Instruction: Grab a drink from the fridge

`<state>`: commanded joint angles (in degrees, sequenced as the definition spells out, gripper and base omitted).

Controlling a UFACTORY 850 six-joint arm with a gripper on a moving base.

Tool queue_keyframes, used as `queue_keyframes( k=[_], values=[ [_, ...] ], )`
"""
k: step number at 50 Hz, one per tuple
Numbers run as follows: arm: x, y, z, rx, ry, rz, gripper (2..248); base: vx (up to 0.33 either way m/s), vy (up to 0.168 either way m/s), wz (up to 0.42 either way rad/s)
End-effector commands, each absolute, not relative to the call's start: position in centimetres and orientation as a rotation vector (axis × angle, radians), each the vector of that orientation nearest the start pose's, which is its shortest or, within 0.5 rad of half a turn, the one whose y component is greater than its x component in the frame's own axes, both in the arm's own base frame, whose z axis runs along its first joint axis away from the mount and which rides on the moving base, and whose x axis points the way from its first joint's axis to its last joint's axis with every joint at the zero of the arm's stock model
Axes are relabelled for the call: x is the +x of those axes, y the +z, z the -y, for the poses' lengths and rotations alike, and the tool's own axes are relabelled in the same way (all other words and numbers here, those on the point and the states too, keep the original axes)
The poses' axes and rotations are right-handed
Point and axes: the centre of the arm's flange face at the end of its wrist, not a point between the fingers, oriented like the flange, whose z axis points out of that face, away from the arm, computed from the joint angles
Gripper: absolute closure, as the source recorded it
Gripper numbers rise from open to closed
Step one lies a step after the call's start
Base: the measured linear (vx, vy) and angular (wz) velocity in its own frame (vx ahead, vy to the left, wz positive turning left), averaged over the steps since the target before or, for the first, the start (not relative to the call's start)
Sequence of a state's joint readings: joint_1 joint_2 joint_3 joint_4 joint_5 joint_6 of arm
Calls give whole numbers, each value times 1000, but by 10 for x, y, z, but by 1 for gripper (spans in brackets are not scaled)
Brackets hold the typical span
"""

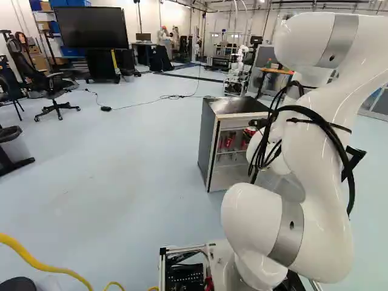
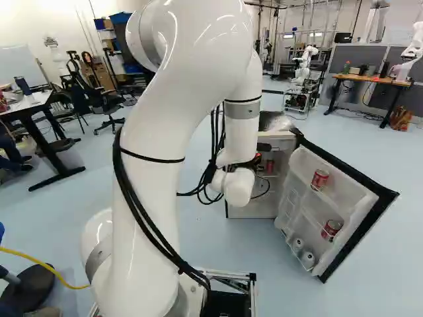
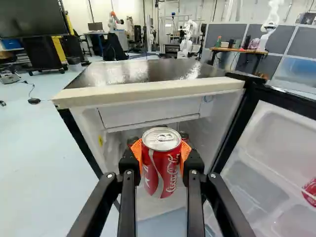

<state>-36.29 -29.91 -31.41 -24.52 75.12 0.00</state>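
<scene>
Mostly hidden by the wrist, my gripper [image 2: 255,162] is at the fridge's open front in the right base view. In the wrist view the gripper [image 3: 161,160] is shut on a red drink can [image 3: 161,163], an orange pad on either side. The can is upright, its silver lid showing, before the fridge's mouth. The small fridge [image 1: 209,145] has a white interior and a metallic top. More red cans [image 1: 229,141] stand inside, partly hidden behind the held can in the wrist view. The open door [image 2: 350,191] carries a red can [image 2: 320,179] and a lower one [image 2: 332,229].
The fridge's pale top edge [image 3: 148,94] runs ahead of and above the held can. Its door juts out on the right. Farther back are a desk [image 2: 370,79] and another robot [image 2: 304,69]. A black office chair [image 1: 54,91] and a large screen [image 1: 91,27] stand to the left.
</scene>
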Motion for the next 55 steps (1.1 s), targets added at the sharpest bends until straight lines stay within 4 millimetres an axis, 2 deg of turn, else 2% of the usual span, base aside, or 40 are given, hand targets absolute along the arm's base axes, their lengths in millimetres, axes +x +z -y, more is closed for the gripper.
queue_keyframes(
  k=[33, 55],
  values=[
    [371, 295, 227, -2524, -2125, -217, 156, 0, 0, 0],
    [386, 315, 227, -2509, -2160, -166, 156, 0, 0, 0]
  ],
)
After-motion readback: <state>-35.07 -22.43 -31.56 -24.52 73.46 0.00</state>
